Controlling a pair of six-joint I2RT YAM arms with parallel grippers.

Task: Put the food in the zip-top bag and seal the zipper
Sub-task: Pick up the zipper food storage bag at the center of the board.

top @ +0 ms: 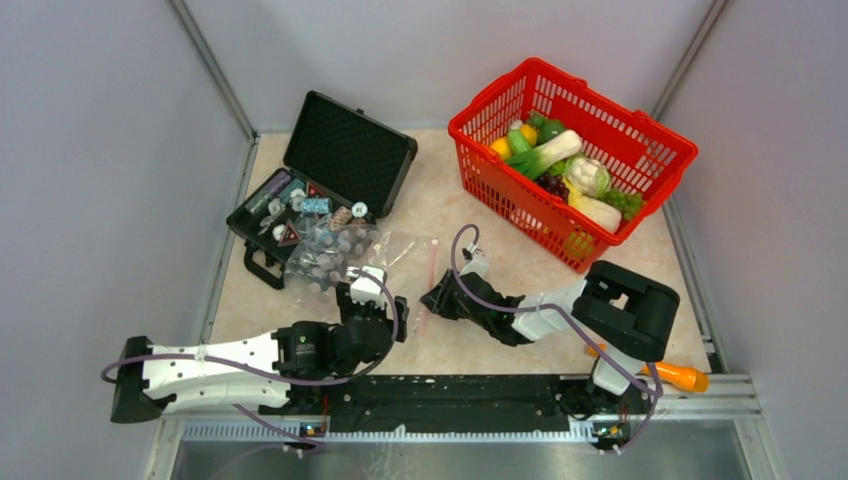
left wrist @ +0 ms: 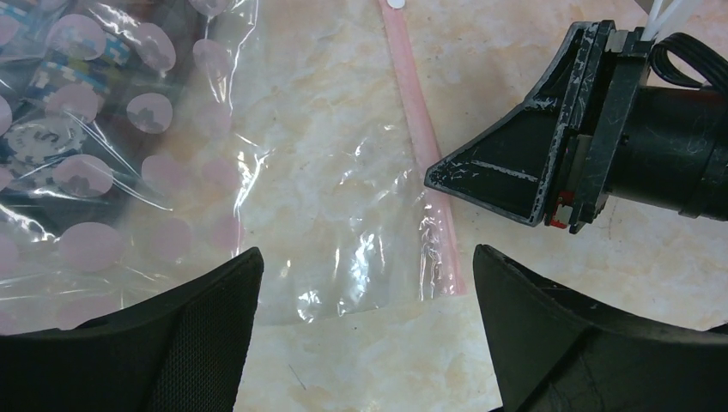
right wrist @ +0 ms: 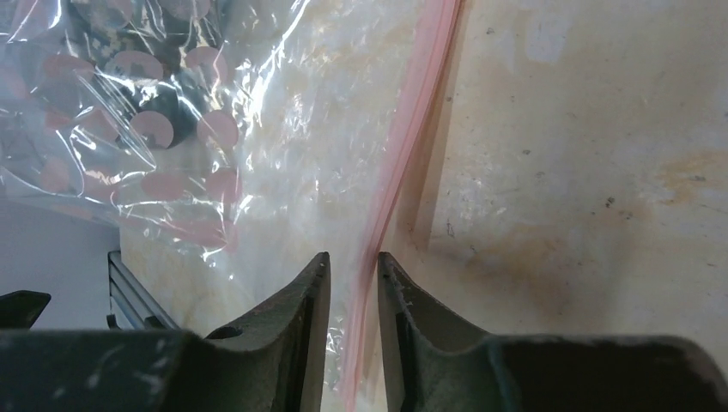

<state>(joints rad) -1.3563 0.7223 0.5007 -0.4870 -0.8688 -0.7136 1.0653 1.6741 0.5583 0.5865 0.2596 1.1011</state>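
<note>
Flat zip-top bag [left wrist: 343, 197] on bench [left wrist: 515, 69], zipper [left wrist: 412, 94] straddled.
Probably to pin the mouth, right gripper [right wrist: 354, 257] is narrowed astride zipper, grip unconfirmed; left gripper [left wrist: 367, 257] is spread wide above; food [top: 565, 165] is seen well beyond, in basket [top: 497, 190].

Gray walls [top: 100, 150], beige marble tbl [top: 432, 190].

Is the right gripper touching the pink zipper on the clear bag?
Cannot tell. In the right wrist view the zipper runs between the right gripper's close-set fingers, but whether they pinch it or hover just above does not show.
</note>
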